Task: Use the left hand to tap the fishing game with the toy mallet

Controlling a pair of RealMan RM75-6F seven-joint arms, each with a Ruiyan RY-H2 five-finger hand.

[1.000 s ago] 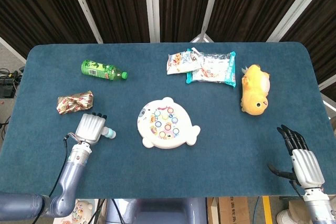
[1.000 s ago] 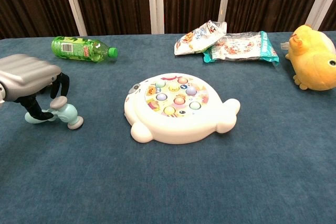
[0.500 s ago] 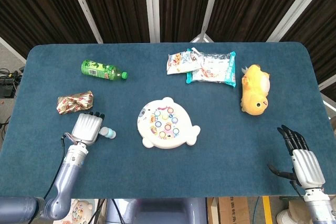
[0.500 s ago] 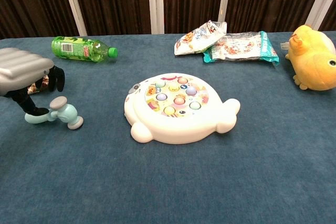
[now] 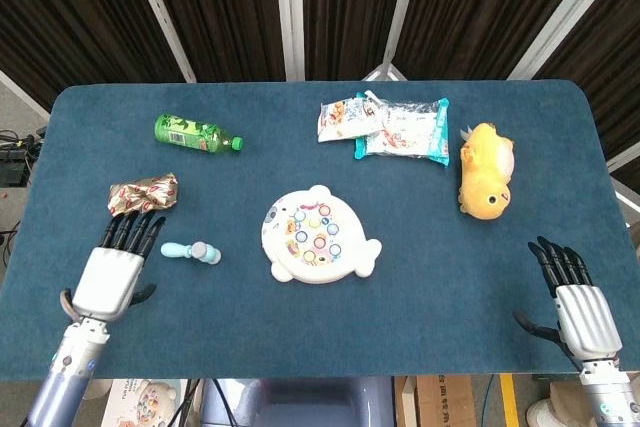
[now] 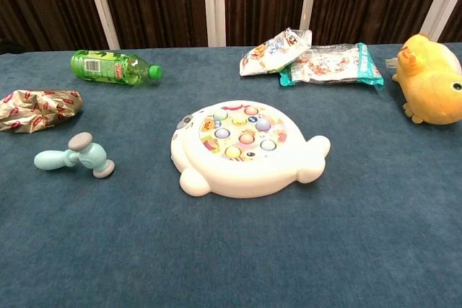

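Since one second ago the left robot hand [image 5: 112,269] has let go of the toy mallet [image 5: 191,252] and moved back toward the near bench edge; its fingers are now spread and hold nothing. That mallet lies on its side on the blue bench [image 5: 420,307], just left of the fishing game [image 5: 317,235], not touching it. The fishing game, white and fish-shaped with coloured pieces on top, sits near the bench middle. Left of the game, beyond the mallet, lies a crumpled gold wrapper [image 5: 143,194], and further back a green bottle [image 5: 196,134] on its side. Behind the game are two snack bags [image 5: 386,128], and to its right a yellow plush toy [image 5: 486,184]. Far right of the game, the right robot hand [image 5: 575,299] rests with fingers apart, empty. Dark curtains [image 5: 220,7] with pale frame bars close the room behind the bench.
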